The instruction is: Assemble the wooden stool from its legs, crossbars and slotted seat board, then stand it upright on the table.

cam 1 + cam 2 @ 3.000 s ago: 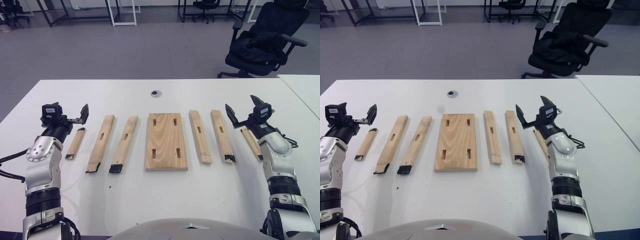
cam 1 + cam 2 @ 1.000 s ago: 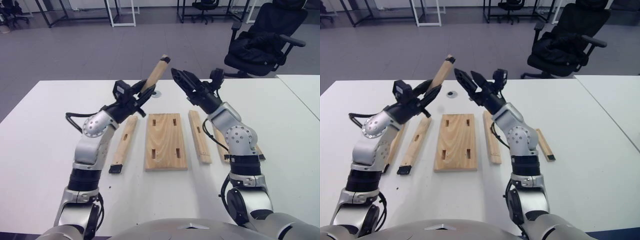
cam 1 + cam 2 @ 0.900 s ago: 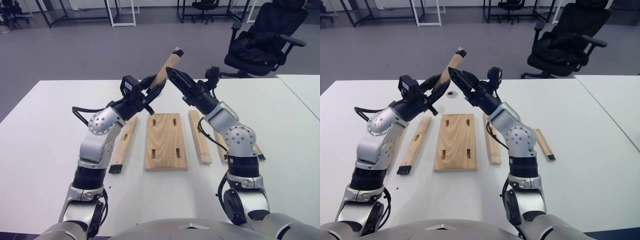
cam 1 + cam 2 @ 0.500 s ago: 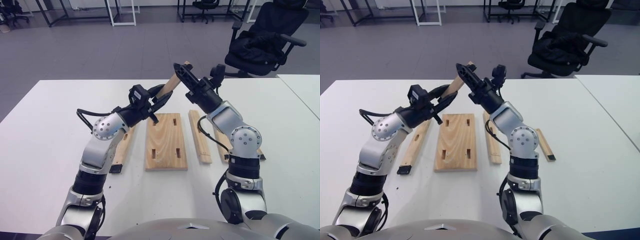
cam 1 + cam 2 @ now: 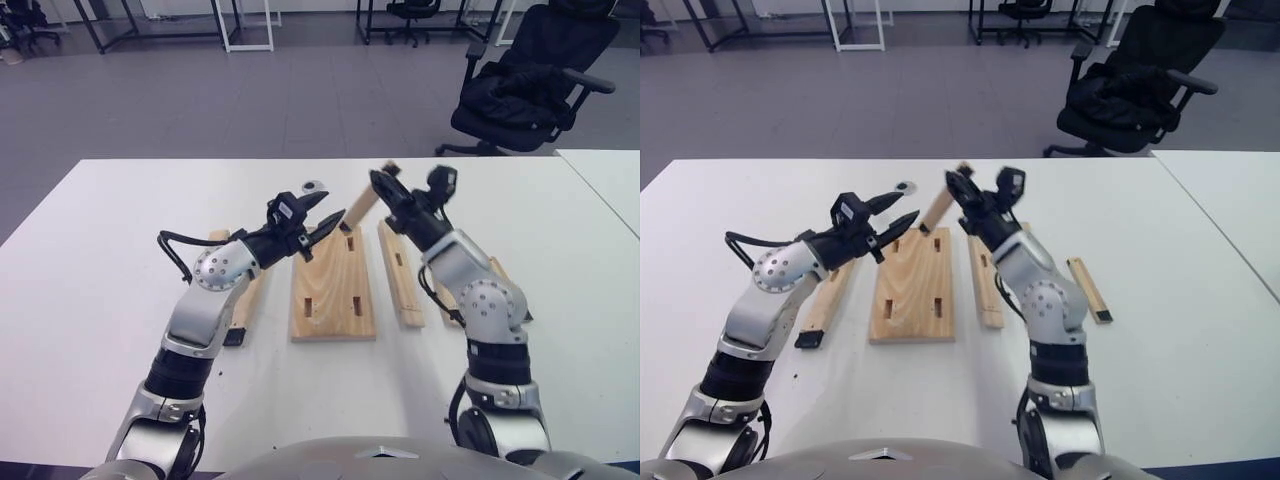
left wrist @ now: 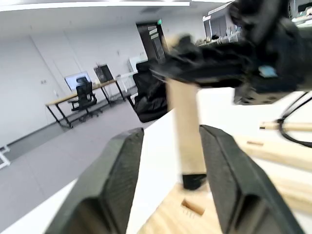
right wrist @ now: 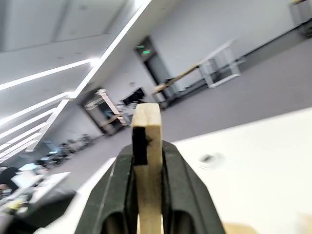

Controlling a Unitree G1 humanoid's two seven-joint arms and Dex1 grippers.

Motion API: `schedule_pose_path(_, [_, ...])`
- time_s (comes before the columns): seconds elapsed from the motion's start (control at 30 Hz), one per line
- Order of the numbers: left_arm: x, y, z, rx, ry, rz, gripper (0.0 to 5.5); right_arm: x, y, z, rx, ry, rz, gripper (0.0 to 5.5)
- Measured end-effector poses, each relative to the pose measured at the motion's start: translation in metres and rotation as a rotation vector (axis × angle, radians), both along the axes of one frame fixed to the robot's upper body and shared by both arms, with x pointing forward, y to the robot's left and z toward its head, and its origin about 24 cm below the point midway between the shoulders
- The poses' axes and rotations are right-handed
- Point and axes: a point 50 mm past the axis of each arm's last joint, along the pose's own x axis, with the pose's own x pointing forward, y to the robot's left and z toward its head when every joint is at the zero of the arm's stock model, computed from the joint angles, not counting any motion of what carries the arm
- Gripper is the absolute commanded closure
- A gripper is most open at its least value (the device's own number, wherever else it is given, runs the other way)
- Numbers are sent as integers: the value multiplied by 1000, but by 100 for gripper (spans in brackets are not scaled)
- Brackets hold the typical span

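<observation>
We log one crossbar (image 5: 358, 207), clenched in right hand (image 5: 386, 190), in the air; left hand (image 5: 326, 208) released; nothing joined yet.

A black office chair (image 5: 525, 85) with dark cloth draped over it stands on the grey floor (image 5: 200, 110) at two o'clock, beyond the white table (image 5: 100, 300). A round cable grommet (image 5: 313, 186) sits in the tabletop at twelve o'clock. A second table (image 5: 610, 175) lies at three o'clock. Desk frames (image 5: 245, 25) stand at eleven.
</observation>
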Motion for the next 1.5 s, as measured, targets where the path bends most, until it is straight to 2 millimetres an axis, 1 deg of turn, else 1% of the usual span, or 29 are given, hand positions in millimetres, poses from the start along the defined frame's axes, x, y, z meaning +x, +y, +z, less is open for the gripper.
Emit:
schedule_pose_path(0.03, [1, 3, -1, -6, 1, 24, 264, -2, -11, -9, -1, 11, -62, 509])
schedule_pose_path(0.07, [3, 9, -3, -19, 10, 73, 262, -6, -24, -22, -14, 36, -136, 509])
schedule_pose_path(0.1, [4, 14, -7, -29, 23, 117, 260, -8, -32, -32, -14, 58, -171, 509])
schedule_pose_path(0.2, [10, 18, -11, -104, 47, 218, 260, -9, -35, -39, -6, 45, -193, 509])
schedule_pose_path(0.27, [11, 20, -13, -135, 60, 249, 260, -8, -35, -40, -3, 39, -206, 509])
schedule_pose_path(0.37, [10, 25, -16, -154, 74, 286, 260, -7, -44, -45, -29, 34, -259, 509])
schedule_pose_path(0.6, [9, 30, -20, -157, 90, 313, 260, -7, -46, -49, -64, 32, -298, 509])
schedule_pose_path(0.7, [11, 40, -20, -174, 87, 370, 260, -11, -48, -56, -86, 59, -308, 509])
schedule_pose_path(0.77, [13, 48, -21, -183, 94, 418, 260, -11, -47, -56, -97, 61, -309, 509])
schedule_pose_path(0.87, [14, 54, -22, -192, 96, 456, 260, -11, -45, -56, -118, 54, -307, 509])
schedule_pose_path(0.93, [14, 54, -22, -192, 97, 458, 260, -10, -41, -56, -155, 38, -301, 509])
schedule_pose_path(1.17, [14, 56, -22, -192, 96, 465, 260, -14, -30, -53, -400, -50, -253, 509])
schedule_pose_path(1.3, [14, 56, -23, -190, 97, 466, 260, -15, -31, -58, -412, -31, -251, 509])
schedule_pose_path(1.4, [14, 56, -23, -184, 95, 470, 260, -15, -27, -61, -489, -38, -193, 509])
schedule_pose_path(1.5, [14, 56, -23, -174, 91, 473, 260, -16, -26, -62, -512, -50, -154, 509])
